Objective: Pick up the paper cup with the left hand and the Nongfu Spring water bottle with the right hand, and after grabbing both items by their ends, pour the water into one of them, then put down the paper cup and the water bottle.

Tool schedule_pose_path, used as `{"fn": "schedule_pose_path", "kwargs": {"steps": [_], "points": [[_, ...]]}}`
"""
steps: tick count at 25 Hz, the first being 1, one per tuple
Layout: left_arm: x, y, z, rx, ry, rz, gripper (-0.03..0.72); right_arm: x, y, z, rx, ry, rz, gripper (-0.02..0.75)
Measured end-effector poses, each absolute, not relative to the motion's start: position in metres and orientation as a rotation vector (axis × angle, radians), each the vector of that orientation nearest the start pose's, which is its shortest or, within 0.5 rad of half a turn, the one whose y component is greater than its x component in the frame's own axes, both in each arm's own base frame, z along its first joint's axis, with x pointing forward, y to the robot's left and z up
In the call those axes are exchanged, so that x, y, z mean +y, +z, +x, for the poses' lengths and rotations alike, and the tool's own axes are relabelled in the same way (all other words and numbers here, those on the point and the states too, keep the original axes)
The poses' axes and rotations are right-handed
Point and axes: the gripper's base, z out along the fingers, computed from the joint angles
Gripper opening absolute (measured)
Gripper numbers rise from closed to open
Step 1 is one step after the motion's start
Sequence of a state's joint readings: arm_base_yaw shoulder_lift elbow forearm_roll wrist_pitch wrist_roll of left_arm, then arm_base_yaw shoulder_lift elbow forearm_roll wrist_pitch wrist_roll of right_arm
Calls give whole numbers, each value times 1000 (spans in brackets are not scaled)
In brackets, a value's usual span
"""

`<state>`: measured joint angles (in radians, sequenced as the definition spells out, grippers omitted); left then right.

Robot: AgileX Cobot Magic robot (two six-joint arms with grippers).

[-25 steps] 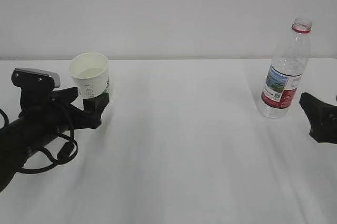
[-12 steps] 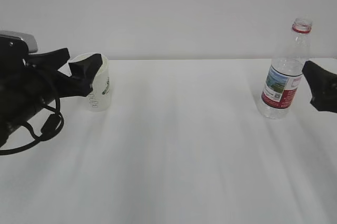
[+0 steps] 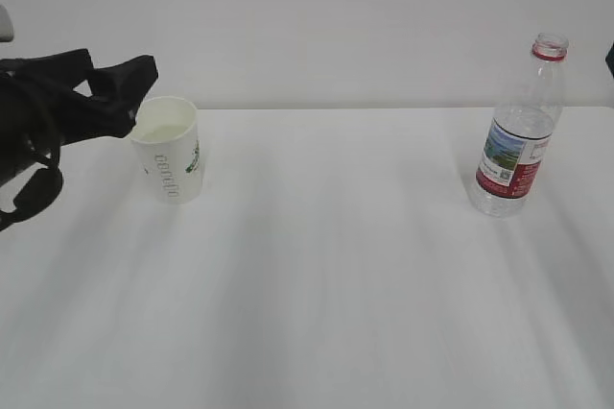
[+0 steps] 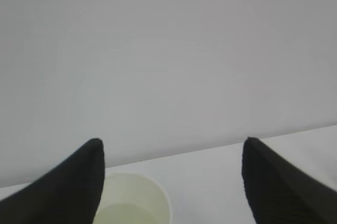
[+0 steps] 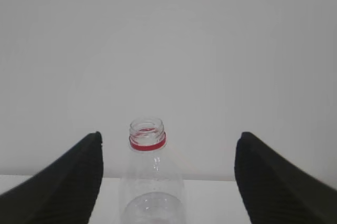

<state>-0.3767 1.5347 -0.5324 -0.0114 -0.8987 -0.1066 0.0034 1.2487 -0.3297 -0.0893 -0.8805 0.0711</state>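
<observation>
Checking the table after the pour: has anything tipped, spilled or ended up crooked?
Nothing stands out. The paper cup stands upright with water inside, the Nongfu Spring water bottle is upright and uncapped, and no puddle shows on the white table.

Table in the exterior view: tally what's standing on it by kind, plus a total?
Paper cup: 1
Water bottle: 1
Total: 2

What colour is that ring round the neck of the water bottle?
Red. The water bottle's neck ring shows best in the right wrist view.
</observation>
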Motion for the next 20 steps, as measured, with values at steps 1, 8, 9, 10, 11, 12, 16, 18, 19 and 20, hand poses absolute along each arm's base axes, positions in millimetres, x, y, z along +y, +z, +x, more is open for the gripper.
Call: {"fn": "schedule_pose_path", "kwargs": {"steps": [1, 8, 9, 10, 11, 12, 16, 18, 19, 20], "points": [[-105, 224, 268, 1586, -375, 203, 591, 7, 240, 222, 1520, 65, -46, 587], [-99, 251, 251, 1588, -377, 202, 591, 3, 265, 212, 1476, 57, 4, 587], [-98, 255, 249, 1589, -377, 202, 591, 3, 268, 209, 1471, 57, 6, 587], [-97, 258, 246, 1592, -377, 203, 591, 3, 270, 207, 1471, 56, 9, 587], [-96, 261, 244, 1600, -376, 204, 591, 3, 272, 204, 1471, 55, 9, 587], [-95, 264, 241, 1601, -376, 204, 590, 3, 275, 201, 1468, 55, 11, 587], [-90, 276, 229, 1612, -376, 206, 589, 2, 283, 187, 1487, 50, 12, 587], [-88, 281, 223, 1633, -374, 207, 589, 2, 285, 181, 1514, 48, 14, 587], [-86, 282, 220, 1648, -372, 209, 589, 2, 286, 177, 1522, 47, 14, 587], [-85, 284, 217, 1655, -372, 210, 589, 2, 287, 173, 1535, 45, 15, 587]]}}
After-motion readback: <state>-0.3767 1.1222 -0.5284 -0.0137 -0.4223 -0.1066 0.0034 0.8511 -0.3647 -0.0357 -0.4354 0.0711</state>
